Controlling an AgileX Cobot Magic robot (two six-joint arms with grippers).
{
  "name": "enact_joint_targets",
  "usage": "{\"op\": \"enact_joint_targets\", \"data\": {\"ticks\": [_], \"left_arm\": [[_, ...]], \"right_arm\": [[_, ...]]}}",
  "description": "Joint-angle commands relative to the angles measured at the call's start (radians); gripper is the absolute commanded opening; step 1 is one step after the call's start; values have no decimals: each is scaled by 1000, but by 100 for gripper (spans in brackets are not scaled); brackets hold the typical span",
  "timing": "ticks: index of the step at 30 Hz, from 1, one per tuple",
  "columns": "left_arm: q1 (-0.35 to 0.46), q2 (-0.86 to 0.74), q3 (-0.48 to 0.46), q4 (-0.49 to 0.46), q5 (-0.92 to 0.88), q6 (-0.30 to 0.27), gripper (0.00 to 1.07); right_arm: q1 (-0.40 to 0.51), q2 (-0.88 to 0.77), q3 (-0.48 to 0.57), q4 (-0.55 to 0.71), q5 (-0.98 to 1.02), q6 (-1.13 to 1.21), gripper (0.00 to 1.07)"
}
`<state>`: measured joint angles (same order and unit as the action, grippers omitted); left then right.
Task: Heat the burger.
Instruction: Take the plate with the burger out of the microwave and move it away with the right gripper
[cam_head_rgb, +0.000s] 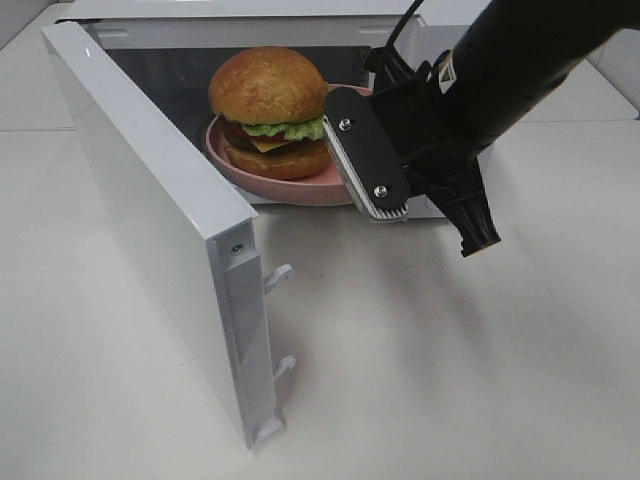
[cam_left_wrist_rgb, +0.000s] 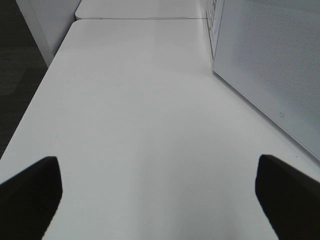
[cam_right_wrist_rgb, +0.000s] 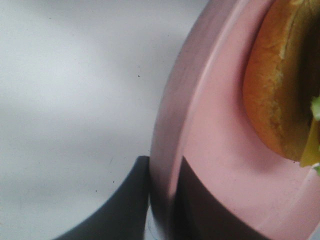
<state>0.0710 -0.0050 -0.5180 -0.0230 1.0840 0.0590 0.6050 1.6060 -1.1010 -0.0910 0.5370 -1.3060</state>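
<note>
The burger (cam_head_rgb: 268, 110), with its golden bun, lettuce and cheese, sits on a pink plate (cam_head_rgb: 300, 188) just inside the open microwave (cam_head_rgb: 250, 12). My right gripper (cam_head_rgb: 352, 170) is shut on the plate's right rim. In the right wrist view its dark fingers (cam_right_wrist_rgb: 125, 205) pinch the pink plate's rim (cam_right_wrist_rgb: 220, 150), with the burger's bun (cam_right_wrist_rgb: 280, 90) close behind. My left gripper (cam_left_wrist_rgb: 160, 200) is open over bare table, holding nothing, its dark fingertips (cam_left_wrist_rgb: 30, 195) at the frame's lower corners.
The microwave door (cam_head_rgb: 150, 200) swings out wide to the left, its latch hooks facing the table. The same door (cam_left_wrist_rgb: 270, 65) fills the side of the left wrist view. White tabletop (cam_head_rgb: 450, 360) stretches in front.
</note>
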Motion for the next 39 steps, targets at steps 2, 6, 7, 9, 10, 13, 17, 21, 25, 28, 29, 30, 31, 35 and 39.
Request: {"op": "enact_joint_targets", "data": {"ticks": [2, 6, 7, 9, 10, 13, 17, 21, 25, 28, 29, 30, 31, 35, 39], "left_arm": [[5, -14, 0, -5, -13, 1, 98], [5, -14, 0, -5, -13, 1, 98], [5, -14, 0, -5, -13, 1, 98], [5, -14, 0, -5, -13, 1, 98], [5, -14, 0, -5, -13, 1, 98], [5, -14, 0, -5, -13, 1, 98], [5, -14, 0, -5, -13, 1, 98], [5, -14, 0, -5, -13, 1, 98], [5, -14, 0, -5, -13, 1, 98], [5, -14, 0, -5, -13, 1, 98], [5, -14, 0, -5, -13, 1, 98], [5, -14, 0, -5, -13, 1, 98], [5, -14, 0, -5, -13, 1, 98], [5, -14, 0, -5, -13, 1, 98], [5, -14, 0, -5, -13, 1, 98]], "right_arm": [[-17, -71, 49, -39, -121, 44, 0], [-17, -128, 119, -47, -130, 56, 0], [-17, -128, 119, -47, -130, 56, 0], [-17, -166, 164, -46, -132, 70, 0], [-17, -166, 164, -46, -132, 70, 0], [-17, -220, 218, -48, -132, 72, 0], [-17, -299, 287, -48, -131, 73, 0], [-17, -349, 328, -56, -128, 73, 0], [-17, -413, 383, -99, -107, 111, 0], [-17, -459, 416, -137, -82, 161, 0], [-17, -491, 439, -174, -66, 209, 0], [-17, -491, 439, -174, -66, 209, 0], [-17, -504, 447, -192, -57, 233, 0], [-17, -572, 476, -248, 27, 335, 0], [-17, -606, 476, -262, 85, 385, 0]]}}
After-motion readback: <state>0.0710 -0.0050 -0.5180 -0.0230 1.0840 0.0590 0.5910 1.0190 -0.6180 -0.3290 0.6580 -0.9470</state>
